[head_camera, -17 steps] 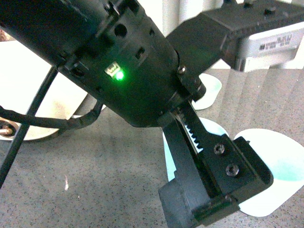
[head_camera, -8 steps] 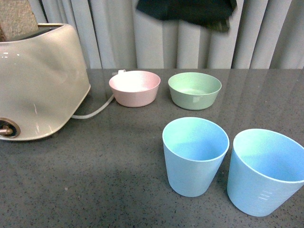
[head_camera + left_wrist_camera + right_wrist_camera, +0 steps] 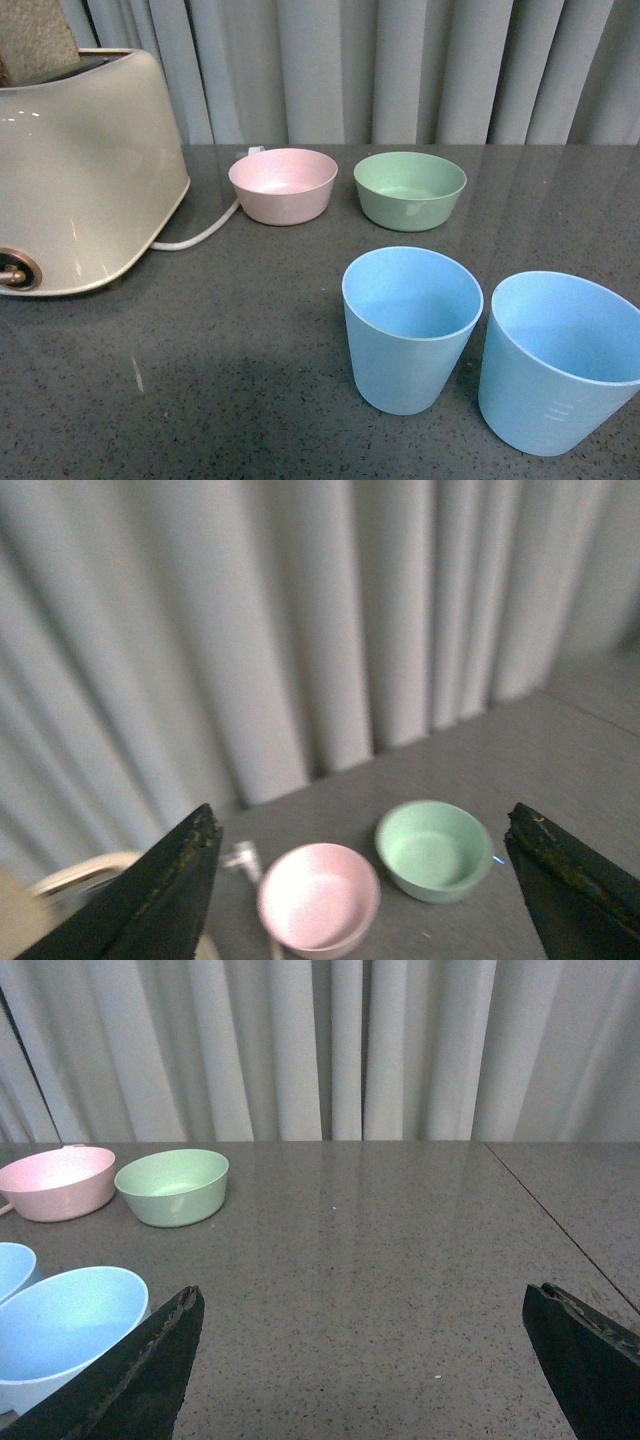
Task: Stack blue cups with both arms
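Observation:
Two light-blue cups stand upright side by side at the near right of the dark table, one [image 3: 410, 330] left of the other [image 3: 555, 360]. Neither arm shows in the front view. The left gripper [image 3: 365, 880] is open and empty, raised above the pink bowl [image 3: 320, 898] and green bowl [image 3: 434, 849]. The right gripper [image 3: 365, 1360] is open and empty over bare table, with one blue cup [image 3: 65, 1330] beside one of its fingers [image 3: 140, 1380] and the edge of the other cup [image 3: 12, 1268] further off.
A pink bowl [image 3: 283, 185] and a green bowl [image 3: 409, 189] sit behind the cups. A cream toaster [image 3: 75, 170] with a white cord [image 3: 195, 238] fills the far left. Grey curtains [image 3: 400, 70] hang behind the table.
One second ago a black arm filled the front view and partly hid the cups. Half a second ago only its end showed at the top. Now it is gone from that view.

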Tool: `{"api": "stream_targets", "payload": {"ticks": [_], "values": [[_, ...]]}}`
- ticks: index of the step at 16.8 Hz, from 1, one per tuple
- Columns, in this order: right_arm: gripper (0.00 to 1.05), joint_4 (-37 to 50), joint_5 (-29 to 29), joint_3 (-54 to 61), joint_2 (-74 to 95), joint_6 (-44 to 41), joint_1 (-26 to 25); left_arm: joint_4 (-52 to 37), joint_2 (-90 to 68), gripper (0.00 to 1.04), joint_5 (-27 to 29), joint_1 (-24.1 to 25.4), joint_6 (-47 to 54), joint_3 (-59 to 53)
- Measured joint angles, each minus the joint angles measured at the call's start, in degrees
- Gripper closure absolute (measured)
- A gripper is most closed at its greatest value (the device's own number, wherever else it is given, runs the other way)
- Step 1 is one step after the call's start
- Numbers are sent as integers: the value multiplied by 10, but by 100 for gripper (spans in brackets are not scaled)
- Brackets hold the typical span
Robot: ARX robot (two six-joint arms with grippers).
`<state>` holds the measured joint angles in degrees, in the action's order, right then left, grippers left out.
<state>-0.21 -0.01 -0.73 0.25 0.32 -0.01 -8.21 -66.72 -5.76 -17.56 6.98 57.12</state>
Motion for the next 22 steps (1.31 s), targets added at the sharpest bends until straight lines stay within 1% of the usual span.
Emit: {"api": "stream_targets", "payload": {"ticks": [2,3,4,6,7,10,11,12,16,22], "values": [[7,-1,0,0,0,0,0,-52,88,37,141,27,-39,-96],[7,0,0,0,0,0,0,-79,124,48,183,51,-53,-150],[7,0,0,0,0,0,0,-118,170,77,159,75,-65,-275],[7,0,0,0,0,0,0,-144,209,100,136,94,-66,-346],[7,0,0,0,0,0,0,-157,236,103,130,105,-68,-371],[7,0,0,0,0,0,0,-163,280,104,109,125,-68,-438],[7,0,0,0,0,0,0,-163,300,104,69,153,-68,-456],[7,0,0,0,0,0,0,-162,316,104,64,176,-68,-467],[7,0,0,0,0,0,0,-137,392,104,57,174,-68,-518],[7,0,0,0,0,0,0,-98,454,104,57,174,-68,-542]]}}
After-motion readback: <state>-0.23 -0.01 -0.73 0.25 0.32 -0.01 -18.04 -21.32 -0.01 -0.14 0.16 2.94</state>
